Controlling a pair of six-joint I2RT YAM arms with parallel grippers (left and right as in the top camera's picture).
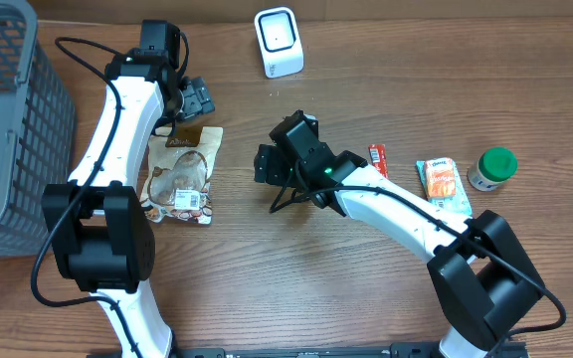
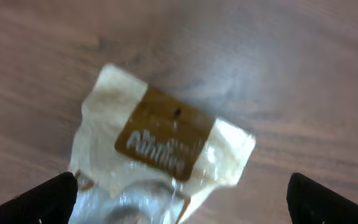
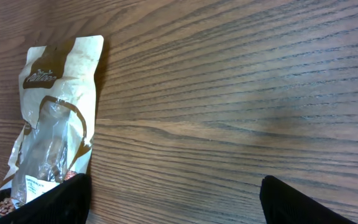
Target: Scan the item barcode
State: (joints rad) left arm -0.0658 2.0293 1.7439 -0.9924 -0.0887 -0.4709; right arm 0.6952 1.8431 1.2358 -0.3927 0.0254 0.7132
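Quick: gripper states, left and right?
Left gripper: open, empty, above the snack bag.
Right gripper: open, empty.

A mock shop checkout on a wood-grain bench [image 1: 267, 288]: a grey shopping basket [image 1: 8, 119], a barcode scanner [image 1: 278, 42] (small, white), and packaged groceries like a snack pouch [image 1: 180, 177] and green-lidded jar [image 1: 492, 167].

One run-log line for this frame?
left gripper: open above snack pouch | right gripper: open, empty | snack pouch: flat on table | scanner: apart
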